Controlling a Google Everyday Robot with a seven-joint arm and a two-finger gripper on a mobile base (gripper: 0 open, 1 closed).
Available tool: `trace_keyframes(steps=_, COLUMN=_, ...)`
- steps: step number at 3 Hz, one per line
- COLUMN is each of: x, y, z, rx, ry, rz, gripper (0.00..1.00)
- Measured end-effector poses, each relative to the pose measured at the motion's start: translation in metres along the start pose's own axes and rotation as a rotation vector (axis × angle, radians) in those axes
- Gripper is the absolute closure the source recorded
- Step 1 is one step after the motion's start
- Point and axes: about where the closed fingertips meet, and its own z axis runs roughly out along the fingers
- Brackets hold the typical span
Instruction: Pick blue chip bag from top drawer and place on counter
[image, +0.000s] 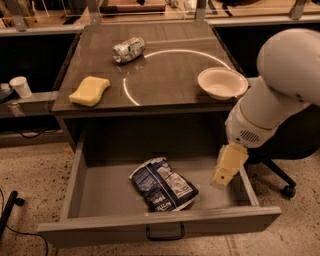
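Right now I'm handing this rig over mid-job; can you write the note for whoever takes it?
The gripper holds nothing and hangs at the right end of the top drawer, apart from the bag.
The blue chip bag lies near the middle of the drawer floor, close to the front panel.
Done: drawer pulled open.
Left: grasp the bag, lift it out and set it on the counter, which also carries a crushed can, a yellow sponge and a white bowl.
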Motion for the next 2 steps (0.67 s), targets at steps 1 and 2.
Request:
trace_keyframes(steps=1, x=-0.008, y=-0.002, z=0.014, rx=-0.018, ry=0.015, rz=0.0, gripper=0.0)
trace_keyframes(steps=2, x=-0.023, y=-0.006, z=0.038, rx=-0.021, ry=0.018, rz=0.013, gripper=0.0)
